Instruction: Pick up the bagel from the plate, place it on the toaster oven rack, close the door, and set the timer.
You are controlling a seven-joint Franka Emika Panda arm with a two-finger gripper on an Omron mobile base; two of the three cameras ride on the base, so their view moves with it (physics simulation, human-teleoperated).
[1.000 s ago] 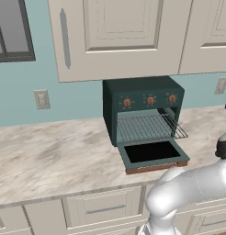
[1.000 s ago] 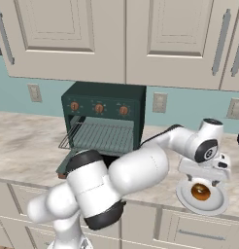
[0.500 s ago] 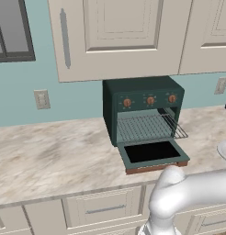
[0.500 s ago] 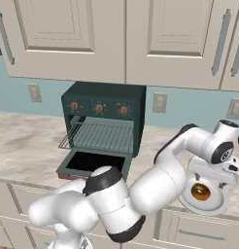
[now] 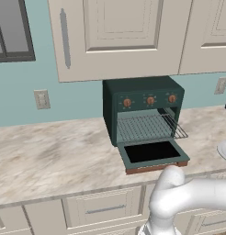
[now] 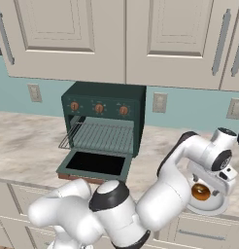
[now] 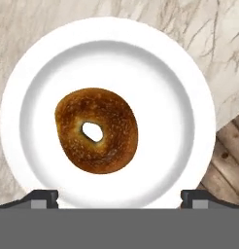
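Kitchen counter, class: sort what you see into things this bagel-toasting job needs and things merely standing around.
Needed: bagel, plate, toaster oven rack, door, timer, gripper.

Just there: wall outlets, upper cabinets, the two other knobs, drawers.

Cream cabinets (image 5: 119, 36), teal wall (image 5: 23, 98), marble counter (image 5: 50, 156).

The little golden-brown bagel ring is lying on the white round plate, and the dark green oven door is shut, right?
Not quite. The golden-brown bagel ring does lie on the white round plate, but the dark green oven door is open, folded down flat in front of the oven. The left base view shows it, with the silvery wire rack bare behind it.
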